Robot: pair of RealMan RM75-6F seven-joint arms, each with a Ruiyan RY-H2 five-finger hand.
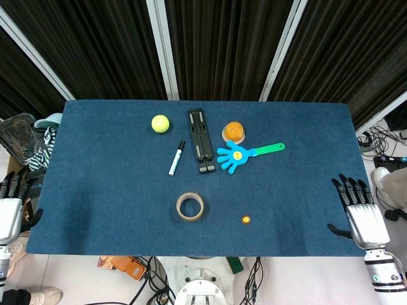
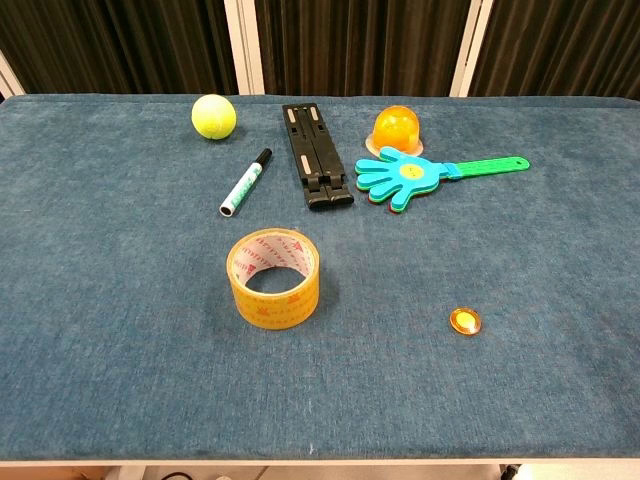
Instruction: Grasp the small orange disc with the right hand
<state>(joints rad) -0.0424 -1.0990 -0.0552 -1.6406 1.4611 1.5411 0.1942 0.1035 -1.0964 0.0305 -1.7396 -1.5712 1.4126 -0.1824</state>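
Observation:
The small orange disc (image 1: 246,220) (image 2: 464,321) lies flat on the blue table, near the front edge and right of the middle. My right hand (image 1: 356,208) hovers at the table's right front corner, far to the right of the disc, fingers spread and holding nothing. My left hand (image 1: 10,203) is off the table's left front corner, fingers apart and empty, partly cut by the frame edge. Neither hand shows in the chest view.
A yellow tape roll (image 1: 190,207) (image 2: 274,277) stands left of the disc. Further back lie a white marker (image 1: 176,157), a black folded stand (image 1: 201,140), a yellow-green ball (image 1: 160,123), an orange dome (image 1: 234,131) and a blue hand-shaped clapper (image 1: 243,153).

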